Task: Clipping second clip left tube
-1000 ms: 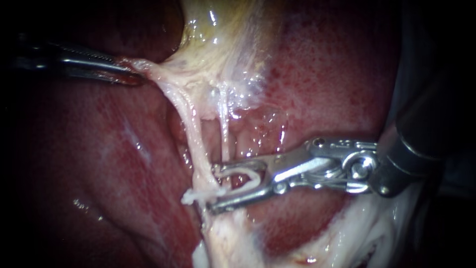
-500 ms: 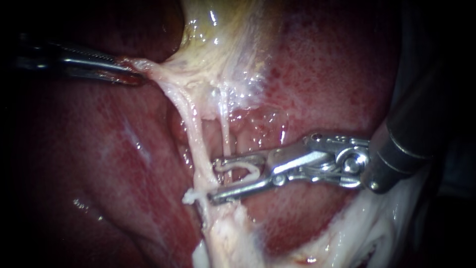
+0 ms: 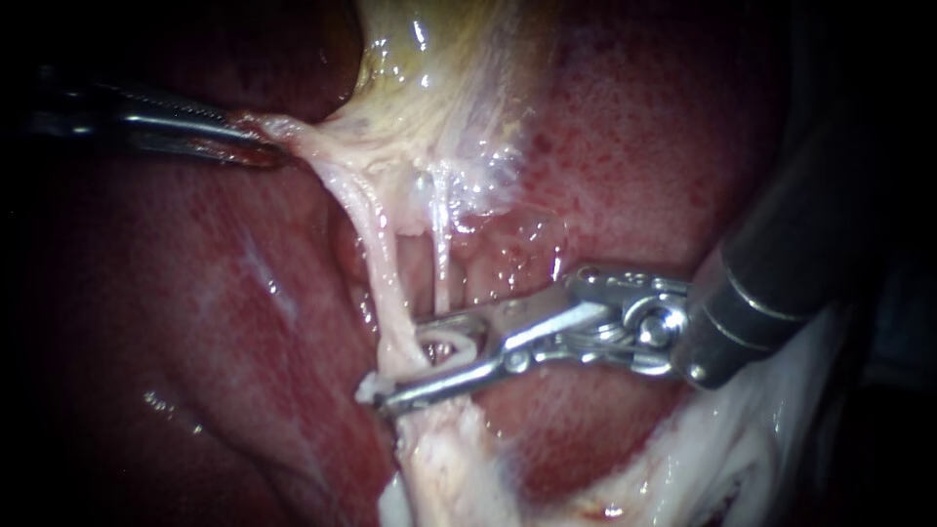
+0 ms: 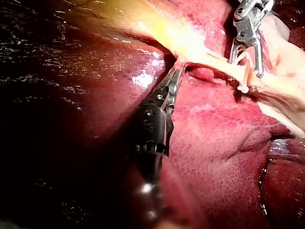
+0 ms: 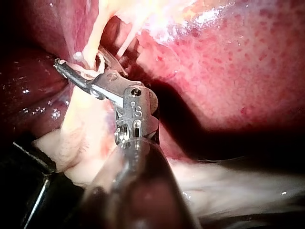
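Your right instrument straddles the lower end of the left tube. Its jaws are partly apart, with the tube in the gap, and both cradle the white clip, which opens toward the tube. Your left instrument, right at the tube's upper end, has its jaws clamped on the gallbladder edge — the tube runs taut across the liver.

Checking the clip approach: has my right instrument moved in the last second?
Yes. The right instrument, jaws carrying a clip, advanced leftward; its jaws, formerly just short of the left tube, now straddle it.
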Controlling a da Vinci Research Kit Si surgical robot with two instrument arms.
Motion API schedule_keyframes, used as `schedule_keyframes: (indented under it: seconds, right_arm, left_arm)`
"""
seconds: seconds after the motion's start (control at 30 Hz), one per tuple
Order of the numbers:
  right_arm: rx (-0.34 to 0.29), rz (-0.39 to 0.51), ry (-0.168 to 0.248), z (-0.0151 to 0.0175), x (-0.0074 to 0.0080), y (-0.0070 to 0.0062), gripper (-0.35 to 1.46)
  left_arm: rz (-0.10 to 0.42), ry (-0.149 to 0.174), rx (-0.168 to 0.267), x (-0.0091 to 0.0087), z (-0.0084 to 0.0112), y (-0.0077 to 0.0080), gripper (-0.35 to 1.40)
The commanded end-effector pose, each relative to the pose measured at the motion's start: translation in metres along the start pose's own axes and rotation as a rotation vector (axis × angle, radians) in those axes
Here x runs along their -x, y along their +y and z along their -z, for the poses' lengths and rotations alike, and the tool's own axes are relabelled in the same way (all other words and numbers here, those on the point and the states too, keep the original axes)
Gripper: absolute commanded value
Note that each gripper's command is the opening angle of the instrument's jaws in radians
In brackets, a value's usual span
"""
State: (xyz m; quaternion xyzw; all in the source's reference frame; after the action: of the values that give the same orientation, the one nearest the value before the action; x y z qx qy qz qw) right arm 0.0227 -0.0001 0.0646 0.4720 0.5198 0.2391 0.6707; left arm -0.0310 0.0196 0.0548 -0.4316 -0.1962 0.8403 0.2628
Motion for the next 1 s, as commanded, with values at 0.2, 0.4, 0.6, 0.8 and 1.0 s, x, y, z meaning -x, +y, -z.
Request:
schedule_keyframes:
  seconds: [0.2,0.4,0.6,0.8,1.0]
  right_arm:
    - [-0.020,-0.018,0.030,-0.0008,-0.0004,-0.0001,0.50]
    - [-0.049,-0.027,0.056,-0.0015,-0.0009,-0.0020,0.50]
    - [-0.100,-0.035,0.073,-0.0020,-0.0019,-0.0041,0.48]
    - [-0.149,-0.035,0.055,-0.0019,-0.0022,-0.0046,0.33]
    - [-0.164,-0.031,0.044,-0.0016,-0.0021,-0.0045,0.06]
  left_arm:
    - [0.001,0.000,-0.001,-0.0001,-0.0001,0.0000,-0.35]
    - [0.001,0.000,-0.001,-0.0001,-0.0001,0.0000,-0.35]
    - [0.001,0.000,-0.001,-0.0001,-0.0001,0.0000,-0.35]
    - [0.001,0.000,0.000,-0.0001,-0.0001,0.0000,-0.35]
    - [0.001,0.000,0.000,-0.0001,-0.0001,0.0000,-0.35]
